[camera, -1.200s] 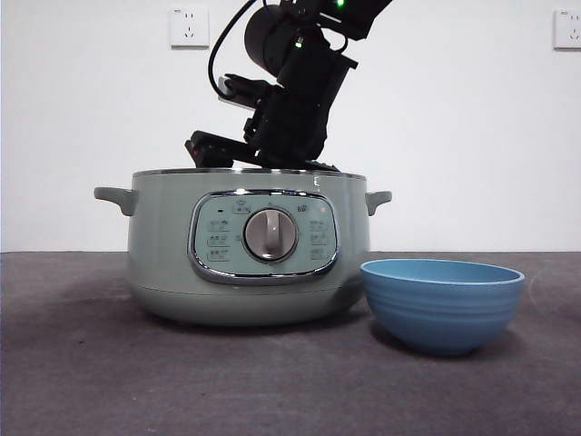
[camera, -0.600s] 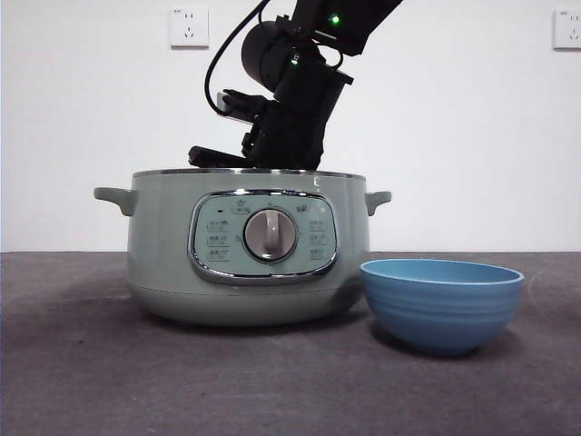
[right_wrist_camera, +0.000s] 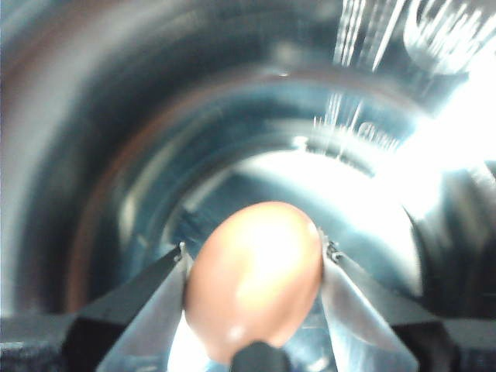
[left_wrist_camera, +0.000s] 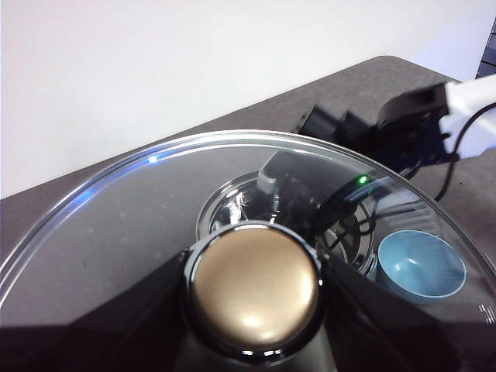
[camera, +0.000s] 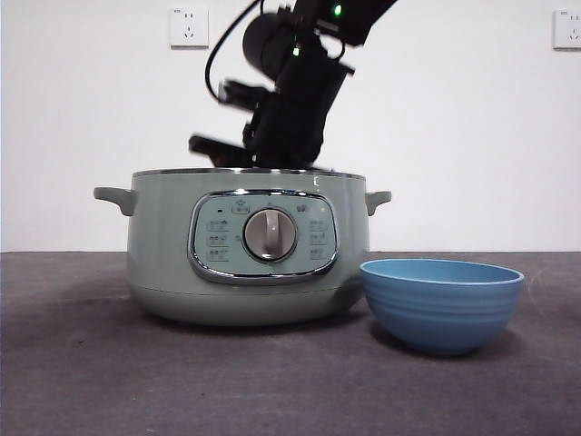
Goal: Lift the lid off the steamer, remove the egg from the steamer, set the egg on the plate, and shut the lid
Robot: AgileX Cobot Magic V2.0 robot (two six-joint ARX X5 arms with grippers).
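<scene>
1. Front view: the right arm reaches down from above into the open steamer (camera: 245, 245), its wrist just above the chrome rim; the right gripper itself is hidden below that rim. The plate (camera: 442, 302) sits on the table just beside the steamer, on the side of the handle nearest it and lower than the rim. No lid is on the pot in this view.

2. Left wrist view: the left gripper (left_wrist_camera: 252, 298) is clamped on the knob of the lid (left_wrist_camera: 116, 232), held up and away from the pot. Through the glass, the steamer's shiny bowl (left_wrist_camera: 232, 203) and the plate (left_wrist_camera: 422, 263) show below, with the other arm leaning in over the pot.

3. Right wrist view: the right gripper (right_wrist_camera: 254, 267) has its jaws pressed to either side of the egg (right_wrist_camera: 254, 280), inside the steamer's polished bowl (right_wrist_camera: 116, 155). The egg's long axis runs roughly along the jaws, blunt end outward.

4. Judged from these views, the coming move turns on one relation: the egg must go up clear of the rim, then sideways and down to the plate, which the right arm is placed to reach while the left is occupied with the lid.
</scene>
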